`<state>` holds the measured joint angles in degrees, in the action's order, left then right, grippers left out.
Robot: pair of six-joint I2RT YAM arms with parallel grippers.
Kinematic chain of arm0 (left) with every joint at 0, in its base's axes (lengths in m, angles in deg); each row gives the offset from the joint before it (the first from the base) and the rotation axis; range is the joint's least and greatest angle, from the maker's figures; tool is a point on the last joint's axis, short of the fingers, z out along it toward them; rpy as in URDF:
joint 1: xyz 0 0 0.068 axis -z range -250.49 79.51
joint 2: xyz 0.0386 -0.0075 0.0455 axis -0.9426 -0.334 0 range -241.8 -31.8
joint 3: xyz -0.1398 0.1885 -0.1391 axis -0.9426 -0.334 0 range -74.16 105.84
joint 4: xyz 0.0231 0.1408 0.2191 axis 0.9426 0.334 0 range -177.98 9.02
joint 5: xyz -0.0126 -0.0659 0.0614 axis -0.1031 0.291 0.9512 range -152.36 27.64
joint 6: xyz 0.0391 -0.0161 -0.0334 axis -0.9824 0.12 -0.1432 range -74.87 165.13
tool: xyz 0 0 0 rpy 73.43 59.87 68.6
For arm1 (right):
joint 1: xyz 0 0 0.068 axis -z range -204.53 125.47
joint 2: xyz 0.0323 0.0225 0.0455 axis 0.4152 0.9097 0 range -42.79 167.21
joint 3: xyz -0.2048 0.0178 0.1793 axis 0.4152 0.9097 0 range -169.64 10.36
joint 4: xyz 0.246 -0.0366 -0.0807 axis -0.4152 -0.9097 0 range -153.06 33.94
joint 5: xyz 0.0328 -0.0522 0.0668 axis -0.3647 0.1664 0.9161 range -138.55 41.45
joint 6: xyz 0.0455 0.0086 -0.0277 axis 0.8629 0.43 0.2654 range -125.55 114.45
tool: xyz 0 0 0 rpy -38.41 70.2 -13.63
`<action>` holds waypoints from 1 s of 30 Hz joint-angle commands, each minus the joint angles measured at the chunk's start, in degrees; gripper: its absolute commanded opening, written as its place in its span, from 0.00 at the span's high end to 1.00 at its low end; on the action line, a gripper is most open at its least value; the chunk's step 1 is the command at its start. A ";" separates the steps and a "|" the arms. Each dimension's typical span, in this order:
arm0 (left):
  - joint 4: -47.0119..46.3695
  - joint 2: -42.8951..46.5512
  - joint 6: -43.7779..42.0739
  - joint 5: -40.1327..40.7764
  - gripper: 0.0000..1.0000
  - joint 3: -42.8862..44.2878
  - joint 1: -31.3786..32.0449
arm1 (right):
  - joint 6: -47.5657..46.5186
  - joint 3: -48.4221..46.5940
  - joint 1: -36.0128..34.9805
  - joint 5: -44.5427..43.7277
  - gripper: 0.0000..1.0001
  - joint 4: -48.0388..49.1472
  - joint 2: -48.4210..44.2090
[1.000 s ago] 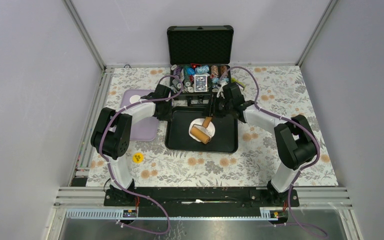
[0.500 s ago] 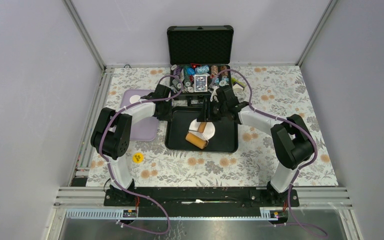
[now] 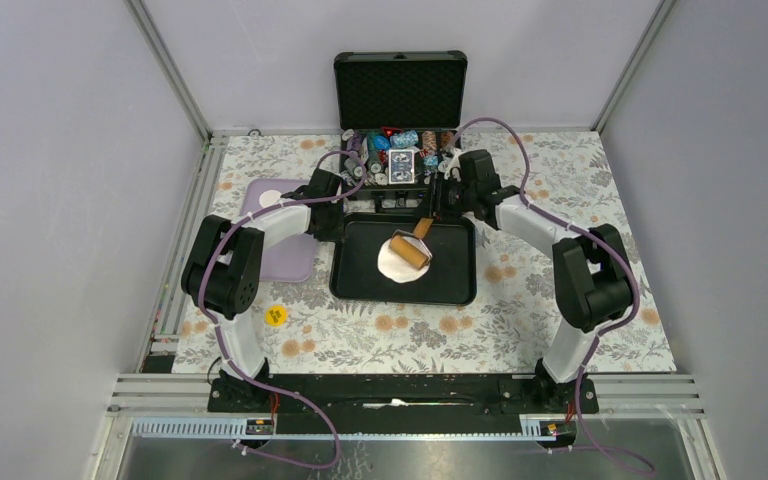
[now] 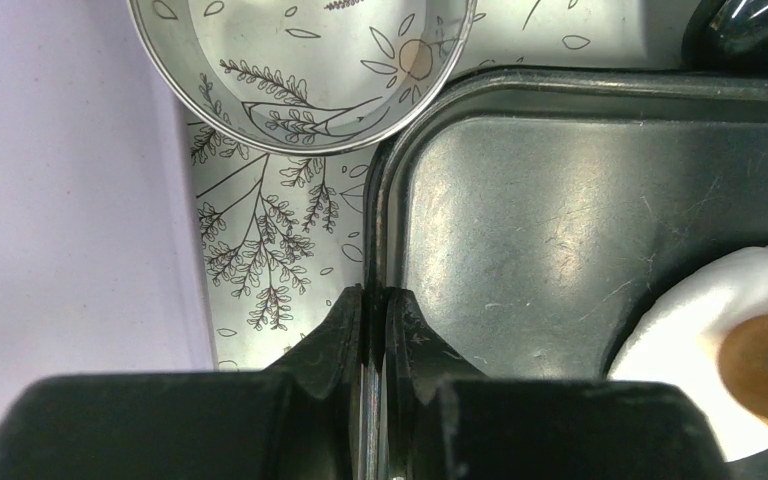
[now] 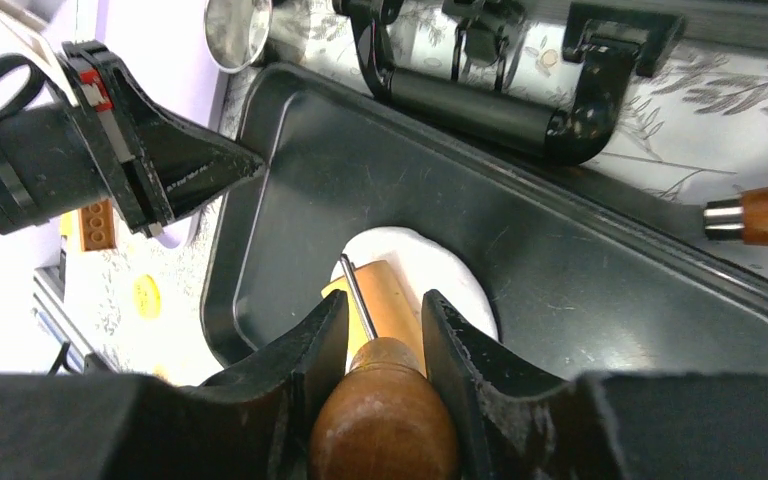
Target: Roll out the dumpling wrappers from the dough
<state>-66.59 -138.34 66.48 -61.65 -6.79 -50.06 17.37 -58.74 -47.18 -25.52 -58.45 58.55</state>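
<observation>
While the right end effector point(image 5: 382, 306) grips the roller point(image 3: 409, 251), the left end effector point(image 4: 374, 302) clamps the tray point(image 4: 560, 200) beside a ring cutter point(image 4: 290, 148).

Dough: one soft, matte white pat point(image 3: 390, 266); pressed flat into a roughly round sheet; edge slightly uneven
Dough place: on the floor of the black tray point(image 3: 450, 285), about the middle; clear of every rim
Dough cover: a wooden rolling pin point(image 3: 410, 250) lies across its far right part; the near left part shows bare
Wrapper: one dumpling wrapper point(image 3: 272, 197); a small, thin, neatly round white disc; lying flat
Wrapper place: outside the black tray, left of its far left corner, on a lilac board point(image 3: 290, 255); well apart from the dough
</observation>
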 commanded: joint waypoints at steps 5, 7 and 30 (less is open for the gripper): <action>1.99 0.37 -0.16 5.17 1.00 -1.54 0.05 | -4.14 5.01 -3.27 -1.18 1.00 -0.28 3.59; 1.91 0.46 -0.16 5.18 1.00 -1.58 0.01 | -4.77 5.84 -4.31 -1.78 1.00 -0.99 3.60; 1.83 0.55 -0.25 5.08 1.00 -1.71 0.05 | -9.33 0.99 -0.50 -4.84 1.00 -3.67 3.52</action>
<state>-67.18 -138.21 67.35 -61.74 -6.81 -49.76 17.32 -55.31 -52.32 -21.83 -56.95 60.48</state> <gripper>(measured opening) 0.077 0.387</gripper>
